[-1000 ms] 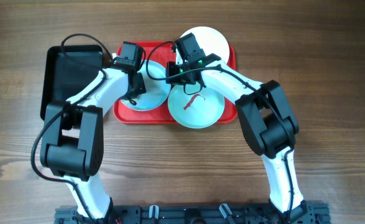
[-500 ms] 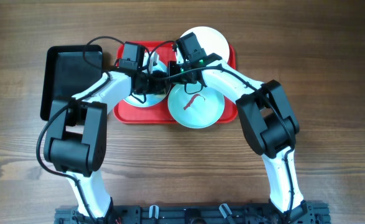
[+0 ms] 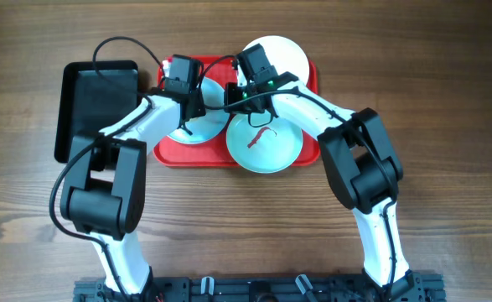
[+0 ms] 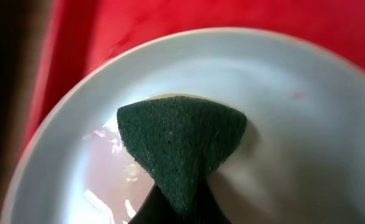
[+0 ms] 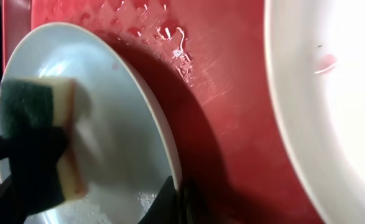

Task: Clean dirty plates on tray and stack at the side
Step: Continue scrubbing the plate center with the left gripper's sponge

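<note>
The red tray (image 3: pixel 304 71) holds three plates. A pale plate (image 3: pixel 202 132) lies at its left. My left gripper (image 3: pixel 189 111) is shut on a green and yellow sponge (image 4: pixel 182 137) and presses it onto this plate (image 4: pixel 306 124). My right gripper (image 3: pixel 229 101) is shut on the same plate's right rim (image 5: pixel 163 143); the sponge (image 5: pixel 27 106) shows on it there. A pale plate with a reddish-brown smear (image 3: pixel 266 147) lies at the front right. A white plate (image 3: pixel 275 52) lies at the back right, with a small red mark in the right wrist view (image 5: pixel 331 93).
A black rectangular tray (image 3: pixel 95 105) lies left of the red tray, partly under my left arm. Wet drops sit on the red tray floor (image 5: pixel 170 34) between the plates. Bare wooden table (image 3: pixel 447 101) surrounds both trays.
My left arm has swung its sponge across the left plate, first to the right, then back a little. My right gripper has held still on the rim.
</note>
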`<state>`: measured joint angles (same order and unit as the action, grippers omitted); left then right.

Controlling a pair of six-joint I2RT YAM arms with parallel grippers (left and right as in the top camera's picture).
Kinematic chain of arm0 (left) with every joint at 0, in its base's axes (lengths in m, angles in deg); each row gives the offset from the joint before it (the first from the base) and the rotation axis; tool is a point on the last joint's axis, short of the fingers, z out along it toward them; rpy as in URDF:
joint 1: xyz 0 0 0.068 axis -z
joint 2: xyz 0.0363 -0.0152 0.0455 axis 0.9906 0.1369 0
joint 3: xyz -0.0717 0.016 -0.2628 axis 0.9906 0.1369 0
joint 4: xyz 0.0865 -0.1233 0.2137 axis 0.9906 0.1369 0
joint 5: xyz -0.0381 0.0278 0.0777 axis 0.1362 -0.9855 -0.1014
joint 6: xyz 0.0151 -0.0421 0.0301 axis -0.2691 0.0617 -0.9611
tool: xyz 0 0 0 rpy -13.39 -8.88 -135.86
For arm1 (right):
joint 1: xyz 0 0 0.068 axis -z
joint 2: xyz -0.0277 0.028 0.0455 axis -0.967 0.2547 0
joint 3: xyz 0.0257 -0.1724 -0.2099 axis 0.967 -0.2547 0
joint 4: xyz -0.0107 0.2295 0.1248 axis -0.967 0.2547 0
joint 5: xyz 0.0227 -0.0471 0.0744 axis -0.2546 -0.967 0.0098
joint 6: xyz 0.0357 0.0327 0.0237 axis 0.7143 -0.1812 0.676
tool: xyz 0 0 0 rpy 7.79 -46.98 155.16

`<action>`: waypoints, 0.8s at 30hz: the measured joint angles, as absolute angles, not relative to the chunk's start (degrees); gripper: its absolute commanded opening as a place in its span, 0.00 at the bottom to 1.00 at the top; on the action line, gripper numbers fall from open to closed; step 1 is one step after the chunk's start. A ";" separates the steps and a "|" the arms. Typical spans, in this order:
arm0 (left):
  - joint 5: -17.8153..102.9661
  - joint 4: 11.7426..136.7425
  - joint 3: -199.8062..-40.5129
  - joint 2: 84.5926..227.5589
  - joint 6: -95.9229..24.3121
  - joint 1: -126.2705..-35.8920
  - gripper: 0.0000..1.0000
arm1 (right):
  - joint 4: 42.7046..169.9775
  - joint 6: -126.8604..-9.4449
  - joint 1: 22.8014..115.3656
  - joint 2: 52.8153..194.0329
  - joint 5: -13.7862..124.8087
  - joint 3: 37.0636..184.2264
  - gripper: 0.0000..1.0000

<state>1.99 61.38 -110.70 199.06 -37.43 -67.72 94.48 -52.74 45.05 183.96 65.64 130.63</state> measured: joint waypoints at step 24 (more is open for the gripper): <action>41.85 62.60 -109.36 199.12 -46.74 -69.03 0.04 | 94.33 -53.42 45.64 183.96 65.18 130.63 0.04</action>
<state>41.85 62.60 -109.36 199.12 -46.74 -69.03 94.33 -53.42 45.64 183.96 65.18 130.63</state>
